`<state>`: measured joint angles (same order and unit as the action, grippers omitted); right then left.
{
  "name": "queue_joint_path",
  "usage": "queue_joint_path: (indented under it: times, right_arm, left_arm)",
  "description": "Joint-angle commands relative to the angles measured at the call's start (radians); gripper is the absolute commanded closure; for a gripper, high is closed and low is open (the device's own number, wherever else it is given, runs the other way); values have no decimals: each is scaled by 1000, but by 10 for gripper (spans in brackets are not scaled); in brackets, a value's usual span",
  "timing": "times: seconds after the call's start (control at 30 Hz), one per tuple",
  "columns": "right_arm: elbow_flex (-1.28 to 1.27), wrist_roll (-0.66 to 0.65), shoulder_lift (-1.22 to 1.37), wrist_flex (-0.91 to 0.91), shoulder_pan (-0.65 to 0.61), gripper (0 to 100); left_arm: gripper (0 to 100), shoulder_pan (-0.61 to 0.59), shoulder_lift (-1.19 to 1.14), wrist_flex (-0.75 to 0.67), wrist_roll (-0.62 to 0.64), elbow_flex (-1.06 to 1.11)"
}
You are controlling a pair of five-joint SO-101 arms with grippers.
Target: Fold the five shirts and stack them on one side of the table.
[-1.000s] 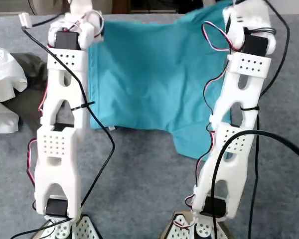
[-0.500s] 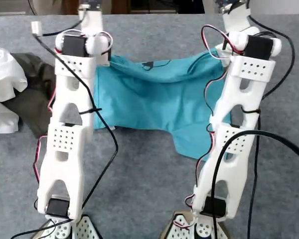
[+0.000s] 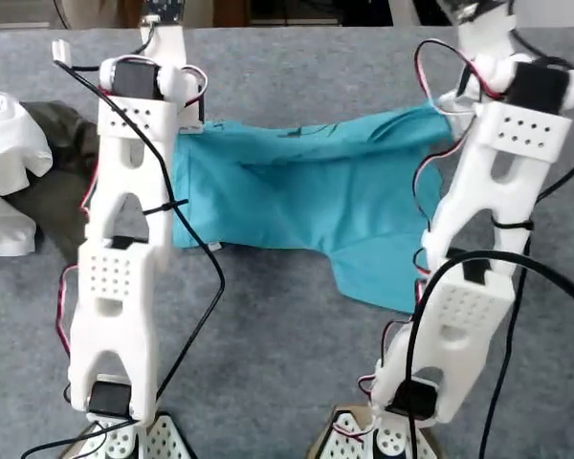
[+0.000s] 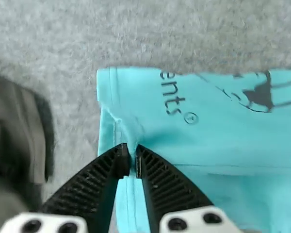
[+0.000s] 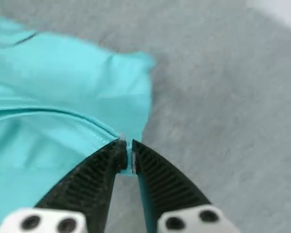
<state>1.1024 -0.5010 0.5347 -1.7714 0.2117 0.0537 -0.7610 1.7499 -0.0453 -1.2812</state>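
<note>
A grey felt-like table top (image 3: 287,363) lay under two white robot arms (image 3: 120,287). A teal cotton T-shirt (image 3: 306,201) was spread across its far half. The left gripper (image 4: 130,162) and right gripper (image 5: 127,158) each pinched one end of the shirt's far edge, likely to fold it evenly. The arms hid its sides; a white garment (image 3: 5,163) and a dark olive cloth (image 3: 53,191) were cut off at the edge

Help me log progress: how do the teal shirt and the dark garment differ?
The teal shirt lies spread wide; the dark garment sits bunched beside a white cloth. The left gripper and right gripper each pinch the teal shirt; the dark garment is ungripped. Only the dark garment rests fully on the table.
</note>
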Motion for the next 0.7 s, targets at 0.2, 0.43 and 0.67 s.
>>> queue_joint_path:
  times: [0.2, 0.43, 0.67]
  right_arm:
    - [-325, 43, -217, -8, -8, 997]
    - [-653, 40, -386, 49, 30, 997]
    - [-1277, 0, -757, 361, 24, 997]
  left_arm:
    - [982, 25, 340, -44, 32, 612]
    - [982, 44, 378, -103, 32, 783]
    - [982, 71, 490, -199, 31, 1000]
